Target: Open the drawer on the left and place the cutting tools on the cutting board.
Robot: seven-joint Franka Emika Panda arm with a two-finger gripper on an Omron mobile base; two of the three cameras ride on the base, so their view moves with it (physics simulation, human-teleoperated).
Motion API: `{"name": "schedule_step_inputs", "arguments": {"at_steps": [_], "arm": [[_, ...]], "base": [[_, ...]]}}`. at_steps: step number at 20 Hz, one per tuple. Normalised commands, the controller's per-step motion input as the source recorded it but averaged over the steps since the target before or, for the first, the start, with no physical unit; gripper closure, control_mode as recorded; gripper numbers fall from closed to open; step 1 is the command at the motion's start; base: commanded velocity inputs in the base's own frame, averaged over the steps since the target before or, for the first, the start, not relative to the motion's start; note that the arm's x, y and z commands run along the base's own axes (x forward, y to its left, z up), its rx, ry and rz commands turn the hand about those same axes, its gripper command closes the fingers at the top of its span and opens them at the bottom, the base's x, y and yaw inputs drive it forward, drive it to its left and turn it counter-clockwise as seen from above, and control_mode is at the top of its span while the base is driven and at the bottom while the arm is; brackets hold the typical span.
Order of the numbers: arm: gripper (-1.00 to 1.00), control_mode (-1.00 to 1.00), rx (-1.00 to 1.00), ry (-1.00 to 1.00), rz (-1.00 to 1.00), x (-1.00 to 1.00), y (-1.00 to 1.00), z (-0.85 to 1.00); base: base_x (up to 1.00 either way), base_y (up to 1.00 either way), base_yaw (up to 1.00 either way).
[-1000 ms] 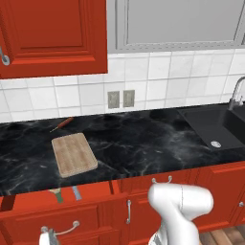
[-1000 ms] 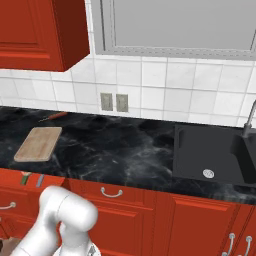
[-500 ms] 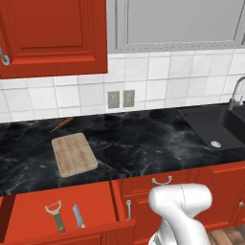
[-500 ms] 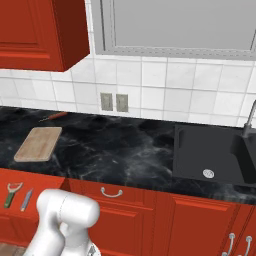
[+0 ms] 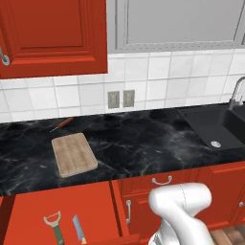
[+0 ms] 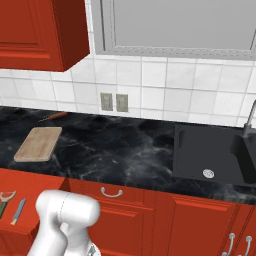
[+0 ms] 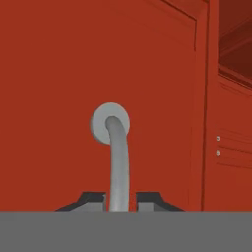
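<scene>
Open drawer (image 5: 62,210) holds one peeler (image 5: 54,226), one knife (image 5: 78,229).

even, bright rendered light; no shadow under upper cabinets; sharp focus, no glare, no blur.

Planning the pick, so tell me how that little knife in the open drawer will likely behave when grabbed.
The knife looks thin and rigid, so probably light and stiff. It lies flat on the drawer floor, so pinching it may be fiddly. Lying close to the peeler, it might nudge that.
</scene>
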Motion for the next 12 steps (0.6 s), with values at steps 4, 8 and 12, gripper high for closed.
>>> {"name": "schedule_step_inputs", "arguments": {"at_steps": [4, 8, 12], "arm": [[-1.00, -1.00, 0.00, 0.00, 0.04, -0.99, -0.18, 0.00], [-1.00, -1.00, 0.02, 0.00, 0.00, -1.00, -0.06, 0.08], [-1.00, -1.00, 0.09, -0.01, 0.00, -1.00, -0.21, 0.40]], "base": [[0.00, 0.00, 0.00], [0.00, 0.00, 0.00], [0.00, 0.00, 0.00]]}}
